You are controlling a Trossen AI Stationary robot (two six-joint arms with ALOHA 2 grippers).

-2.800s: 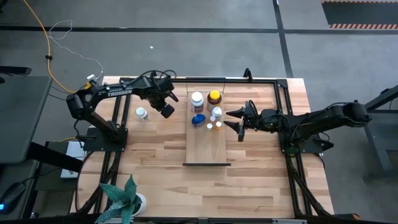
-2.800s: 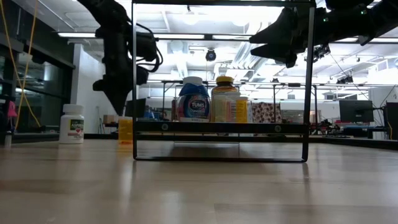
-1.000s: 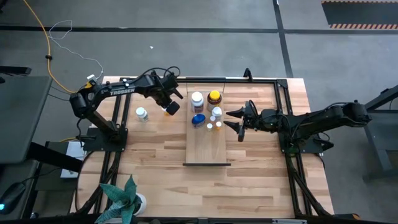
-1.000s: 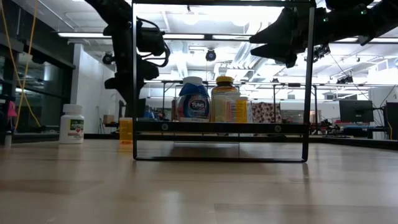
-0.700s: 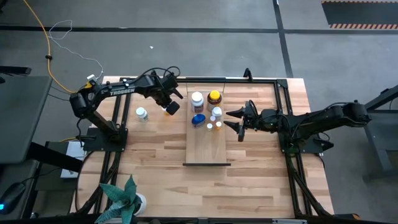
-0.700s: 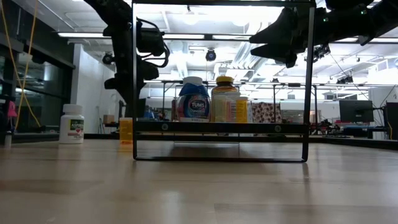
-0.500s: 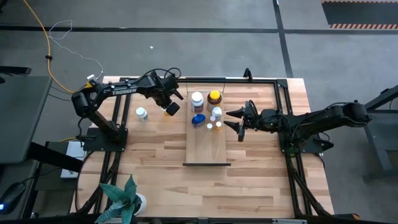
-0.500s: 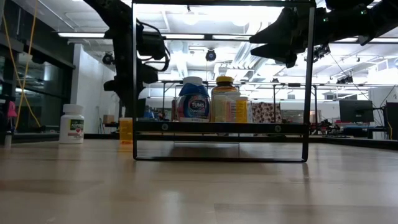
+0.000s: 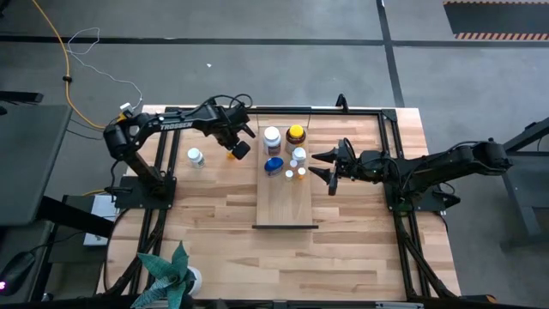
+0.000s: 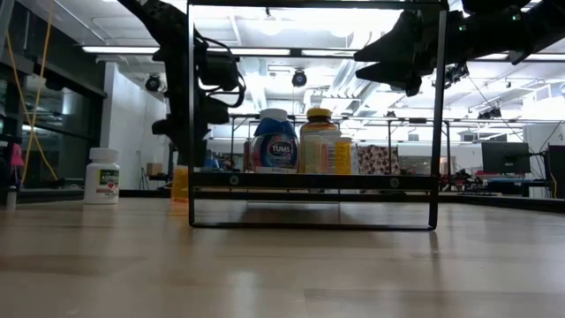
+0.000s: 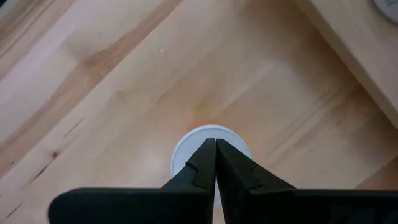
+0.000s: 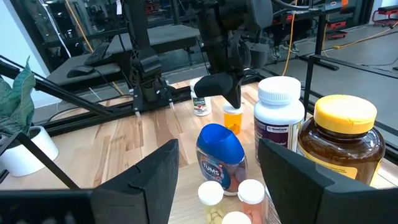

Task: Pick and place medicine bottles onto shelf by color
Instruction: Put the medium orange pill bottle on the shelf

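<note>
A tiny orange bottle with a white cap point(image 12: 232, 118) stands upright on the table, left of the light wood shelf point(image 9: 286, 206). My left gripper point(image 9: 232, 148) points down right over it, shut; its fingers hide most of the cap point(image 11: 186, 146). On the shelf's far end stand a white bottle point(image 9: 272, 137), an amber one with a yellow cap point(image 9: 296, 135), a blue-capped one point(image 9: 274, 165) and small white-capped ones point(image 9: 298, 156). My right gripper point(image 9: 314, 165) hangs open and level just right of these. My left gripper's shut fingertips point(image 12: 233, 99) stand straight above the white cap point(image 12: 232, 109) of the orange bottle, pointing down. I cannot tell whether they touch the cap. The bottle stands upright on the table.
Another white bottle point(image 9: 196, 157) stands on the table farther left. A black metal frame point(image 10: 313, 225) surrounds the work area. A potted plant point(image 9: 171, 273) sits at the near left corner. Bare shelf board lies toward the near edge.
My left gripper has sunk a little toward the orange bottle's cap, staying shut and pointing down. The bottles and the right arm have kept still.
</note>
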